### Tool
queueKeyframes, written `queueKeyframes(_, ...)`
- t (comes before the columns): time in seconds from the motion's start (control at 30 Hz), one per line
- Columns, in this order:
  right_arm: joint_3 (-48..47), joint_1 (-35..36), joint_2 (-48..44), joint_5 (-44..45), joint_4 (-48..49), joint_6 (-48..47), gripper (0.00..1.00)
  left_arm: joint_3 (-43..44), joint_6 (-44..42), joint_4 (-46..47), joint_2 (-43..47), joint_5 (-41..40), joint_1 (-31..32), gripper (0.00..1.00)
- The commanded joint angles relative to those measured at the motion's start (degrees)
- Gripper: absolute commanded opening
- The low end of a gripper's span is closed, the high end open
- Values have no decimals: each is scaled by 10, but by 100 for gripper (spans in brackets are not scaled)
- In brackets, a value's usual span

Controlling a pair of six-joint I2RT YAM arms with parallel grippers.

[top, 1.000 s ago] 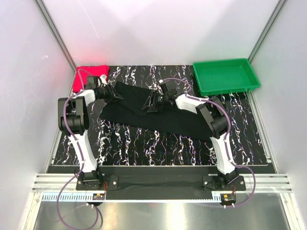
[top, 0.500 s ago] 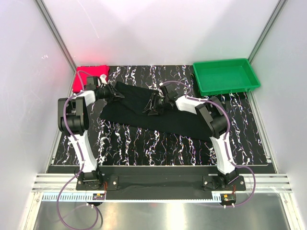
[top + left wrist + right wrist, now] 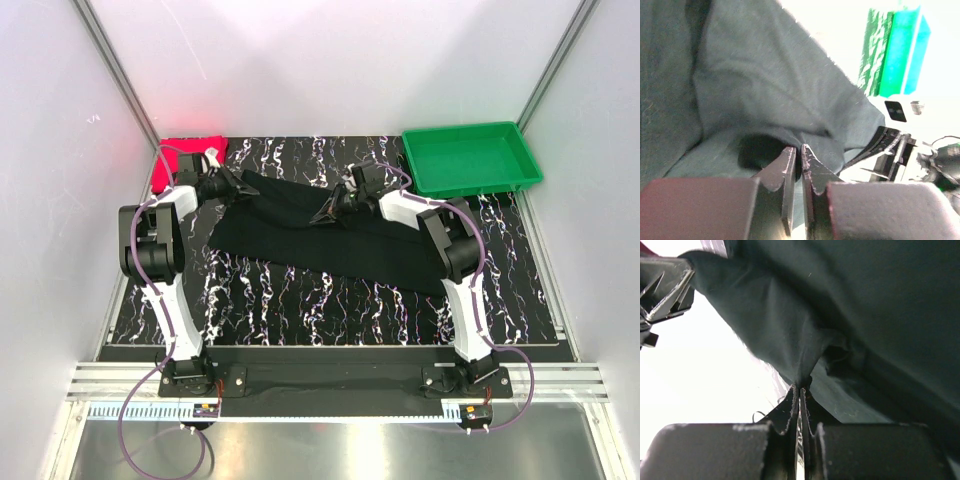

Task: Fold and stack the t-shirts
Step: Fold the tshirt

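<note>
The black t-shirt (image 3: pixel 330 240) lies spread across the middle of the mat, running from back left to front right. My left gripper (image 3: pixel 238 192) is shut on its back left edge; in the left wrist view the fingertips (image 3: pixel 790 155) pinch a fold of the black t-shirt (image 3: pixel 765 80). My right gripper (image 3: pixel 325 213) is shut on the shirt's back edge near the middle; in the right wrist view the cloth (image 3: pixel 805 330) is pinched and pulled taut at the fingertips (image 3: pixel 792 392). The pinkish-red t-shirt (image 3: pixel 185 155) lies folded at the back left corner.
A green plastic tray (image 3: pixel 470 158) stands at the back right of the mat; it also shows in the left wrist view (image 3: pixel 895 55). White walls close in the left, right and back sides. The black-and-white marbled mat (image 3: pixel 300 300) covers the table.
Both grippers have moved toward the back, the left one while holding the black t-shirt's edge, the right one also shifting right. The shirt's back edge is drawn straighter and tauter.
</note>
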State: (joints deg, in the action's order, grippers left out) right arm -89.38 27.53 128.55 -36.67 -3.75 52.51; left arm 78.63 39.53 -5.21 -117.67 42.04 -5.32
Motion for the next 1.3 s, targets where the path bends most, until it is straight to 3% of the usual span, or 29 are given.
queueKeyframes(0.0,-11,-14,-30,-37,6,21,4,29,47,45,3,17,-1,11)
queueKeyframes(0.1,-32,-22,-13,-47,6,22,4,28,88,98,-26,36,-1,16)
queueKeyframes(0.23,-69,-26,28,-67,6,29,4,23,131,183,-52,52,-1,34)
queueKeyframes(0.27,-76,-27,32,-68,6,29,4,27,129,183,-56,53,-1,42)
queueKeyframes(0.43,-96,-34,53,-78,5,31,4,50,63,99,-50,37,-1,53)
queueKeyframes(0.57,-99,-41,61,-75,6,34,5,21,-11,55,10,-9,-2,56)
queueKeyframes(0.77,-137,-56,92,-75,5,44,5,-39,-51,27,74,-73,-3,55)
queueKeyframes(0.93,-152,-63,101,-80,5,47,5,-37,-75,-8,56,-42,-3,51)
queueKeyframes(1.27,-151,-65,108,-86,6,49,5,-28,-89,-16,16,-36,0,60)
